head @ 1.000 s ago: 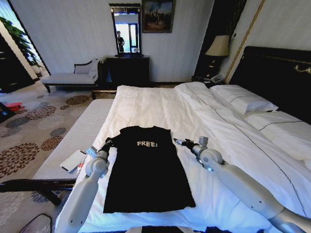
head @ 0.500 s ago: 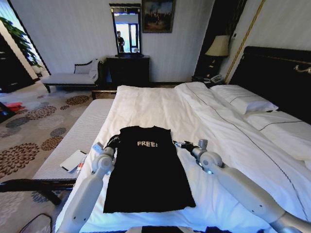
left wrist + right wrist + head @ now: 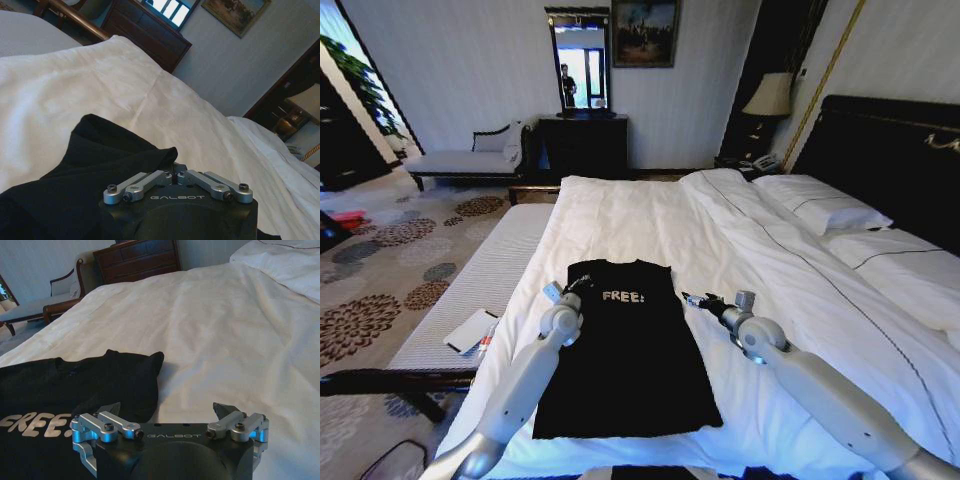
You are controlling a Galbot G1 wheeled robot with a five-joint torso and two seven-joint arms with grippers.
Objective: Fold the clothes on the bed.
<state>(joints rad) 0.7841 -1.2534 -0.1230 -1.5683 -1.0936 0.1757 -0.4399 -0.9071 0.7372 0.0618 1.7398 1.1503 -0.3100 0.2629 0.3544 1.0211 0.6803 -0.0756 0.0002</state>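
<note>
one black t-shirt (image 3: pixel 620 350) flat on bed (image 3: pixel 650 225); left gripper (image 3: pixel 578 284) jaws pinching its shoulder fabric; right gripper (image 3: pixel 688 297) jaws spread beside other shoulder; sleeve-fold step likely; next needs left release.

Dark dresser (image 3: pixel 582 140) below mirror (image 3: pixel 580 63); lamp (image 3: pixel 770 95) beside headboard.

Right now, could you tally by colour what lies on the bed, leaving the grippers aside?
Black: 1, the T-shirt
White: 3, the duvet and two pillows
Total: 4
</note>
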